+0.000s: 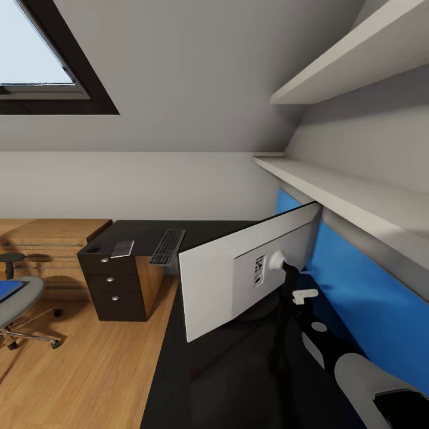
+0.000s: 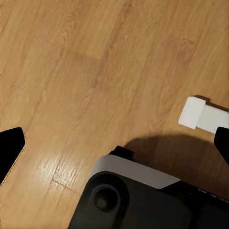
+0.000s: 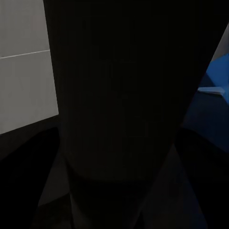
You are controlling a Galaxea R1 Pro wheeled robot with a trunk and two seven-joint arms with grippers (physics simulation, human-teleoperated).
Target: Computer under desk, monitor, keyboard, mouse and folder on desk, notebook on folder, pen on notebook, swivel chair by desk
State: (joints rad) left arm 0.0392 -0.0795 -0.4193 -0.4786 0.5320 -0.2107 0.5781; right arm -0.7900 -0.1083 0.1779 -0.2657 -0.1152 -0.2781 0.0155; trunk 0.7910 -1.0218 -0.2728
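Head view: monitor (image 1: 229,280), white back toward cam, tilted, stands on glossy black desk (image 1: 196,381) close to blue wall panel (image 1: 369,298). Its black stand (image 1: 291,280) is partly hidden behind the screen. Right arm (image 1: 357,372) reaches in toward the stand; gripper hidden, finger state can't be told. Keyboard (image 1: 168,246) lies flat on desk's far section, w/ a thin light-grey notebook (image 1: 123,248) just beside it, apart. Black drawer unit (image 1: 116,286) w/ round silver knobs sits under that end. Swivel chair (image 1: 18,304) stands well apart from desk on wood floor (image 1: 89,369), blue folder (image 1: 8,290) on its seat. Skylight (image 1: 36,53) upper left; white shelves (image 1: 351,190) along right wall.

Left wrist view: wood floor, robot base (image 2: 138,195) below, a white block (image 2: 202,114) on floor. Dark finger (image 2: 9,148) at one edge, second at the opposite edge, set wide apart, nothing between.

Right wrist view: mostly dark surface up close; white panel (image 3: 26,62) and blue (image 3: 212,109) at edges. Fingers can't be made out.
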